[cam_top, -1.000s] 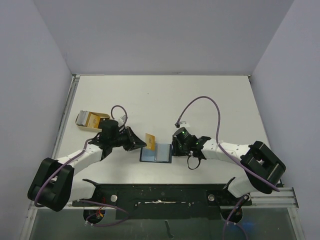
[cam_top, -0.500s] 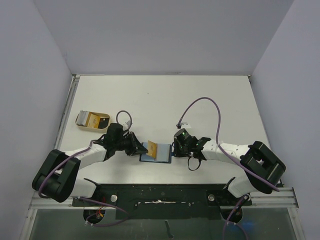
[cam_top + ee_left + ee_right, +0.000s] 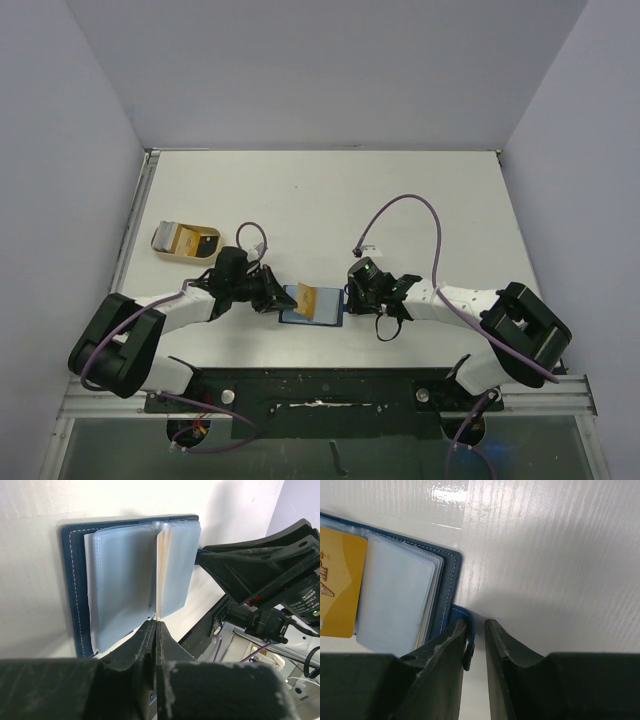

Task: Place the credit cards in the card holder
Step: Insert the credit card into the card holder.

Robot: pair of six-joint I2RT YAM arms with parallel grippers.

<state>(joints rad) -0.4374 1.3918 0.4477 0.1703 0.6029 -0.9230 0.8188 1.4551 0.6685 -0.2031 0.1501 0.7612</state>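
Note:
The card holder (image 3: 325, 306) lies open on the table, navy outside with light blue clear sleeves; it also shows in the left wrist view (image 3: 79, 580) and the right wrist view (image 3: 447, 587). My left gripper (image 3: 284, 297) is shut on a gold credit card (image 3: 306, 297), held on edge with its far end among the sleeves (image 3: 157, 575); its face shows in the right wrist view (image 3: 339, 587). My right gripper (image 3: 476, 630) stands at the holder's right edge, jaws narrowly apart around the snap tab (image 3: 468, 650), which rests against the left finger. A black card lies in the tray at the left.
A beige shallow tray (image 3: 163, 240) sits at the left of the table, holding something tan and a black card (image 3: 192, 240). A purple cable (image 3: 405, 205) loops above the right arm. The black base rail (image 3: 320, 385) runs along the near edge.
My left gripper has carried the gold card rightward and down from above the holder's back edge onto its open sleeves. The right gripper has stayed at the holder's right edge.

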